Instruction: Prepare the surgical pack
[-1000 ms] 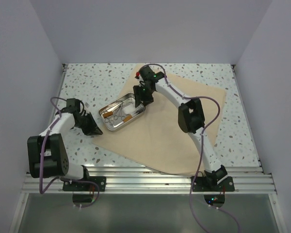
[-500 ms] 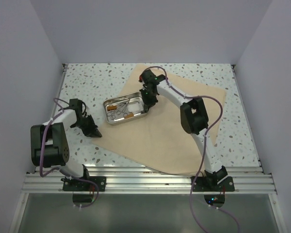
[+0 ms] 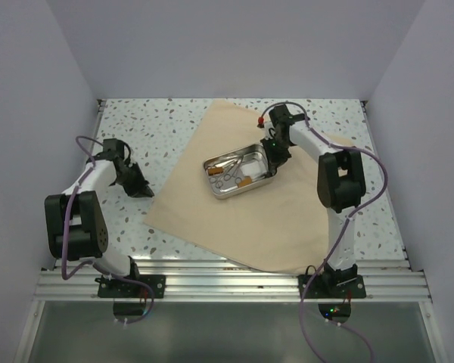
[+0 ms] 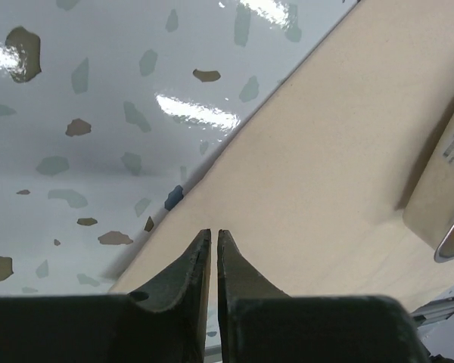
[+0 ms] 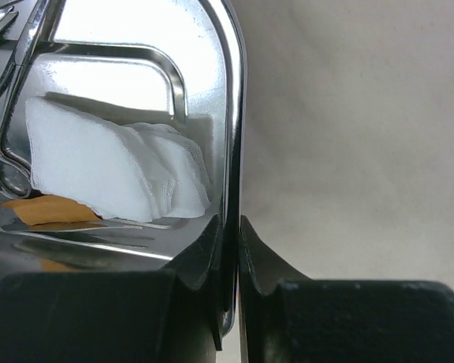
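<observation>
Where the right gripper (image 5: 228, 227) meets its load, its two dark fingers pinch the thin rim of the small shiny rectangular steel tray (image 5: 232, 113), one finger inside the wall and one outside. Just within that wall lies a folded white gauze pad (image 5: 113, 178), with a brown strip (image 5: 49, 209) under its near edge and the thin metal instruments (image 5: 7, 151) at the left. The tray sits flat on the large tan square cloth (image 3: 280, 219), near the cloth's middle.

The left gripper (image 4: 213, 234) has its fingers drawn together to a bare slit with nothing between them, low over the cloth's left edge.

The cloth lies on a glossy white speckled tabletop (image 3: 151, 128), enclosed by plain pale walls (image 3: 234, 45) on three sides, with a ribbed metal rail (image 3: 227, 281) along the near edge.

Only the overhead view shows the whole cloth, turned like a diamond. The right wrist view shows the pinch on the rim and the gauze up close. The left wrist view alone shows glare on the tabletop.
</observation>
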Robot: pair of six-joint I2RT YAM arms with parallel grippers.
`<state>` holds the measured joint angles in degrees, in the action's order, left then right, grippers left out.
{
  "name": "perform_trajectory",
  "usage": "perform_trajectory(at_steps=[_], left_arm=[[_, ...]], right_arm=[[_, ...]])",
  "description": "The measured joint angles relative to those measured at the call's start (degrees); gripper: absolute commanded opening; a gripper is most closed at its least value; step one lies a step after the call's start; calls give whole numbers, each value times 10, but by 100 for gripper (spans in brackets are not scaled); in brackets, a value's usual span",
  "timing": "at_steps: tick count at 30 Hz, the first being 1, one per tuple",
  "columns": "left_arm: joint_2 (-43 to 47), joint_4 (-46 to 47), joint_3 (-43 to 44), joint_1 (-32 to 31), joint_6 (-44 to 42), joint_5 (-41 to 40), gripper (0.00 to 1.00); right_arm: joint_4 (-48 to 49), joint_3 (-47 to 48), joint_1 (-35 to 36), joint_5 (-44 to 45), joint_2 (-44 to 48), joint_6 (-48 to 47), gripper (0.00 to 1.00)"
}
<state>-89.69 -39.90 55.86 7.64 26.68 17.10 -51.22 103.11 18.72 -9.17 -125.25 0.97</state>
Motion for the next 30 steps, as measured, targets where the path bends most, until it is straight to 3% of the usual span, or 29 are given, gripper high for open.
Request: perform_trajectory(at_steps=[11,21,30], left_arm=[[-17,39,4,0,-8,16,13],[-17,76,-43,0,-8,59,15],[-17,93,-45,0,-9,92,25]], right_arm=[[37,-171,6,14,115,-161,0],[33,-202,-88,12,125,-205,0],[33,-213,-85,21,125,-216,0]])
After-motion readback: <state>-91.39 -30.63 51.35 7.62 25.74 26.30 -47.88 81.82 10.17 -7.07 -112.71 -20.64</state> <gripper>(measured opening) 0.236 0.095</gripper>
